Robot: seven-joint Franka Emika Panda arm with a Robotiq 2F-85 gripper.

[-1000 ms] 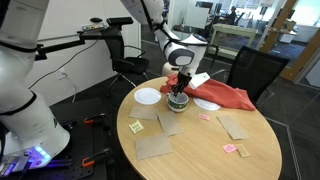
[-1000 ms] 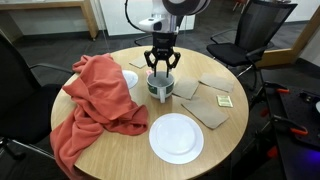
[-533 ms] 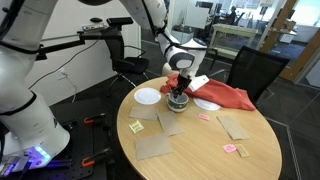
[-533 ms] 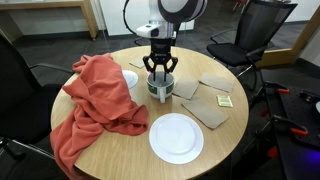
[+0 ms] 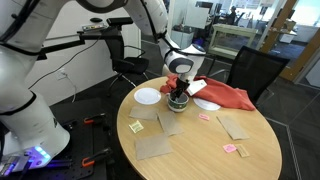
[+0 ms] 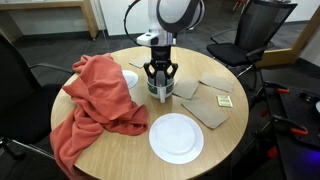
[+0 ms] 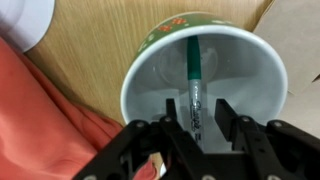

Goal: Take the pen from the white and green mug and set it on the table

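The white and green mug stands near the middle of the round wooden table, in both exterior views. In the wrist view I look straight down into it. The dark green pen leans inside it, tip toward the far rim. My gripper points down into the mug mouth, its two black fingers on either side of the pen with small gaps, open. In the exterior views the gripper covers the top of the mug and hides the pen.
A red cloth lies heaped right beside the mug. White plates and several flat tan squares lie around it. Black office chairs stand at the table's far side.
My gripper has come down lower over the mug, and the wrist has shifted slightly. The mug, cloth and plates have not moved.
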